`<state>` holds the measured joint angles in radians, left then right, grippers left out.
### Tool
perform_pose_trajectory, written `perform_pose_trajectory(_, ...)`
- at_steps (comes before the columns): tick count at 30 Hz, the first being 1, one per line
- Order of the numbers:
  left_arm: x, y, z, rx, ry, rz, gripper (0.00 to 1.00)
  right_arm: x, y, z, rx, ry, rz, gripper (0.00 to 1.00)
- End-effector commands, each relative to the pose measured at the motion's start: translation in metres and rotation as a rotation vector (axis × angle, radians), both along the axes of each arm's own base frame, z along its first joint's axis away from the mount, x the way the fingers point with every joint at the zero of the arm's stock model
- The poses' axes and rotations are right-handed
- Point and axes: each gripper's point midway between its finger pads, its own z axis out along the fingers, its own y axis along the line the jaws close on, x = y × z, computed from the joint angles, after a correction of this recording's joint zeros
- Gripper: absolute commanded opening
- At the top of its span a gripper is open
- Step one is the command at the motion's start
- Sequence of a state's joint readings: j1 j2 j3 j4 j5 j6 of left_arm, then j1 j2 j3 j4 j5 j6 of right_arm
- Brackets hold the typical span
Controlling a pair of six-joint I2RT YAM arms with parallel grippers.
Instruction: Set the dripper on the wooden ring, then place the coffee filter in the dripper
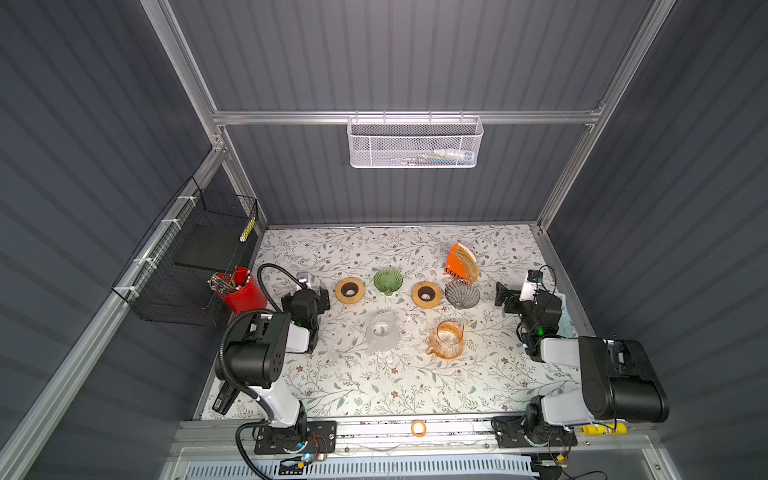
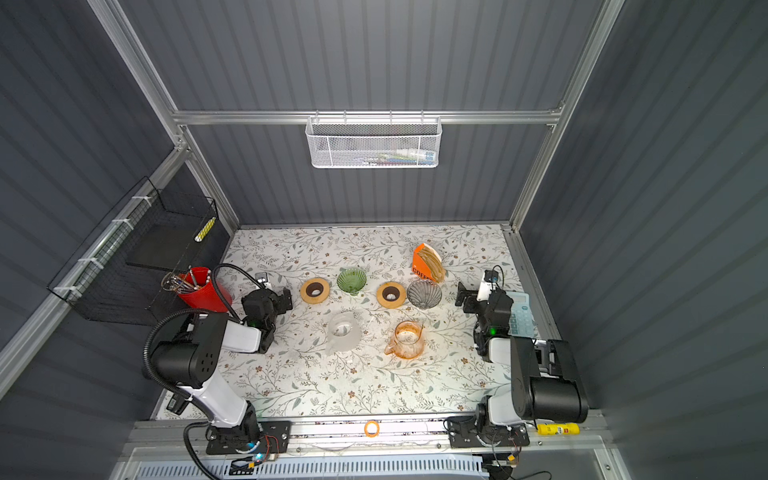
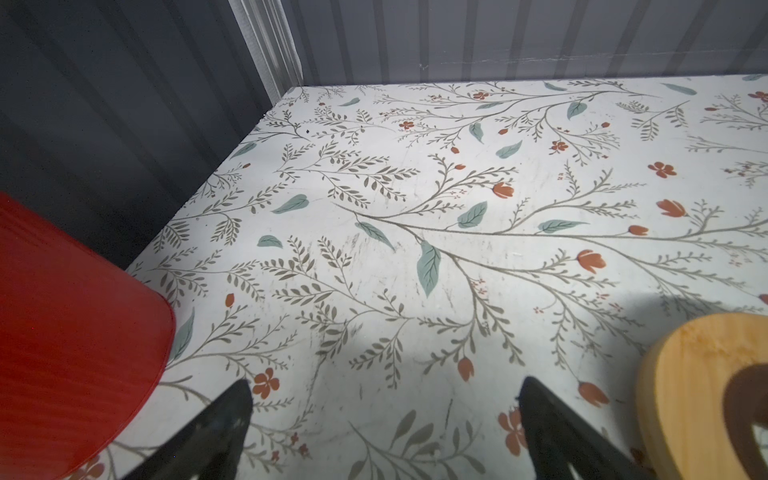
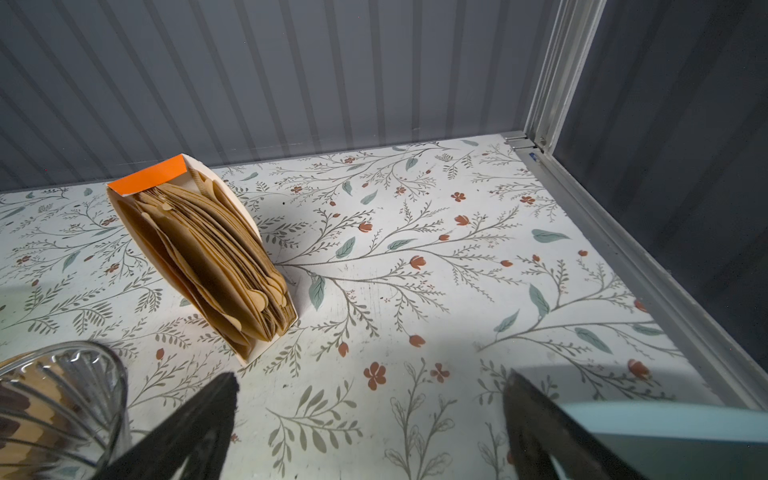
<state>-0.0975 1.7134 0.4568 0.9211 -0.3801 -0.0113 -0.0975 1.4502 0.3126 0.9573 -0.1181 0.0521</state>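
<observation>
The coffee filters [image 1: 464,262] [image 2: 431,262] are brown papers standing packed in an orange and white box at the back right; the right wrist view shows the coffee filters [image 4: 208,253] fanned out of its open side. A grey glass dripper [image 1: 462,293] [image 2: 424,293] [image 4: 54,407] stands just in front of the box. A green glass dripper [image 1: 387,280] [image 2: 351,280] stands further left. My right gripper [image 1: 521,293] [image 2: 482,293] [image 4: 370,386] is open and empty, right of the grey dripper. My left gripper [image 1: 307,293] [image 2: 269,293] [image 3: 384,390] is open and empty, over bare table.
Two wooden rings [image 1: 350,289] [image 1: 426,294] flank the green dripper; one wooden ring [image 3: 685,374] lies beside the left gripper. A frosted carafe [image 1: 383,332] and an orange carafe [image 1: 446,338] stand nearer the front. A red cup [image 1: 239,291] [image 3: 62,332] stands left, a blue calculator [image 2: 521,318] right.
</observation>
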Motion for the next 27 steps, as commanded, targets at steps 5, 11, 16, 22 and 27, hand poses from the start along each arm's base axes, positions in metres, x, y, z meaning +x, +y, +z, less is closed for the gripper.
perform_pose_trajectory(5,0.002,-0.003,0.003,-0.017,-0.018,-0.009,1.0,0.005,0.0,0.006,0.003,-0.021,0.003,0.99)
perform_pose_trajectory(11,0.008,-0.011,0.026,-0.007,0.018,-0.053,0.82,-0.004,-0.017,0.03,0.012,-0.014,-0.11,0.99)
perform_pose_trajectory(16,0.013,-0.024,0.072,-0.109,0.02,-0.084,0.75,-0.013,-0.017,0.052,0.079,0.056,-0.179,0.99)
perform_pose_trajectory(22,0.007,-0.067,0.103,-0.183,0.068,-0.173,0.73,-0.027,0.008,0.08,0.119,0.089,-0.145,0.93)
perform_pose_trajectory(27,-0.017,-0.1,0.116,-0.195,0.14,-0.24,0.72,-0.039,0.035,0.093,0.1,0.105,-0.085,0.91)
